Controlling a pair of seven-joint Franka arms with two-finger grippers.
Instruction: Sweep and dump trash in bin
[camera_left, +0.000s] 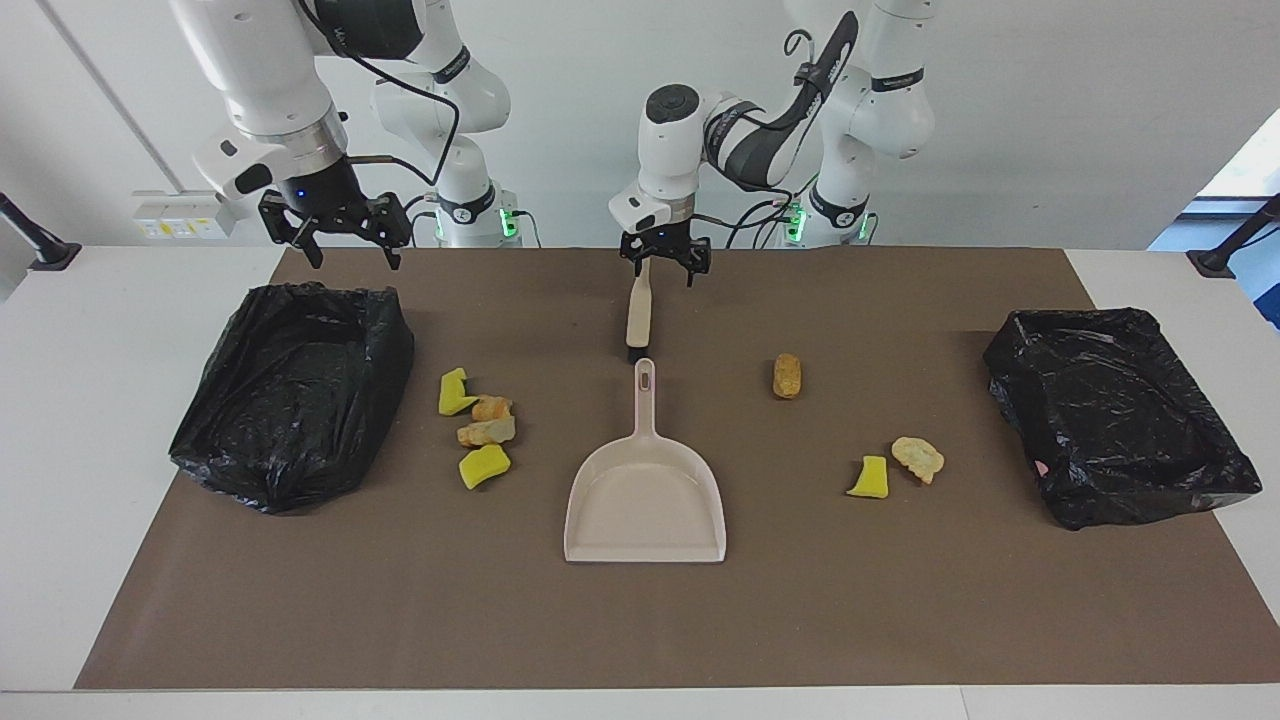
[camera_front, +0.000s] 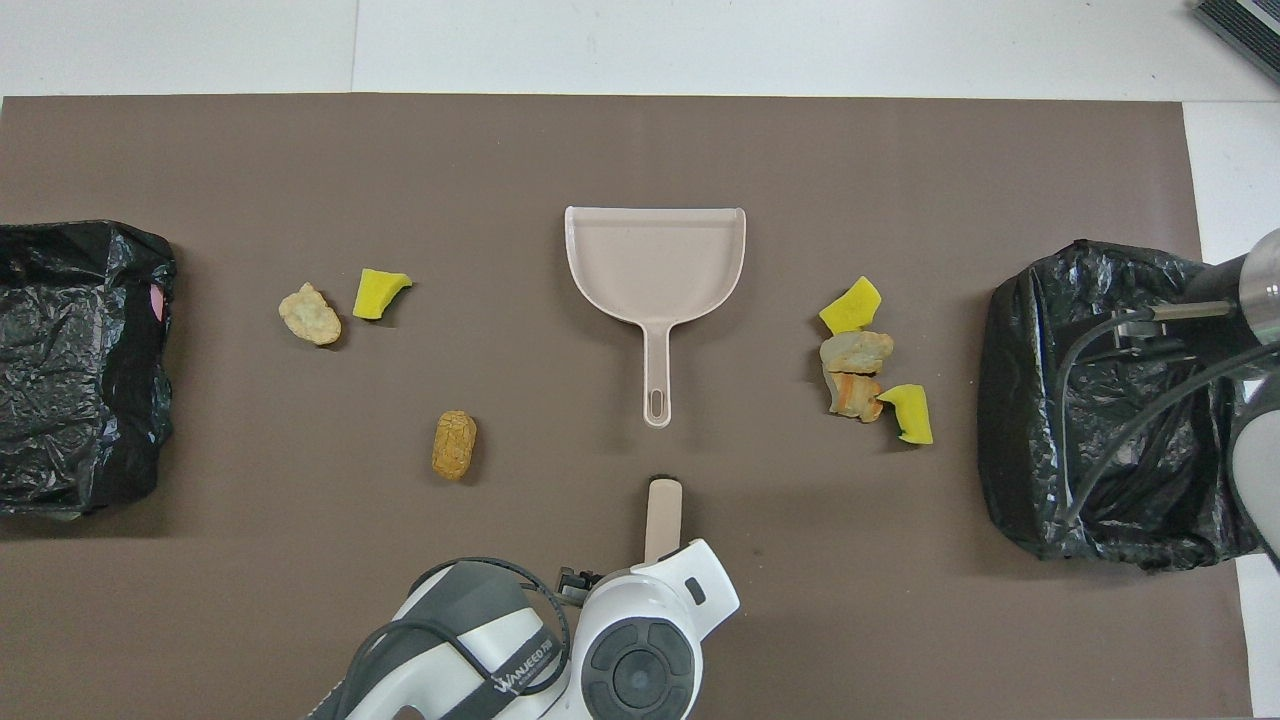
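Left claw (camera_left: 665, 269) open over the brush handle (camera_left: 639, 300)

Brush (camera_left: 638, 310) just nearer the robots than dustpan (camera_left: 645, 500).

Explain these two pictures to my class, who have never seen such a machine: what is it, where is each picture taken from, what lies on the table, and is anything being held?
These are two robot arms, each ending in a two-finger gripper. One picture faces them across the table; the other looks down from above their end.

On the brown mat lie a beige dustpan, a brush nearer the robots, and scraps of trash: yellow sponge wedges and tan bread-like chunks. A black-bagged bin stands at each end.

Nothing is held. The left gripper is open over the brush handle's tip. The right gripper is open over the table edge by one bin.
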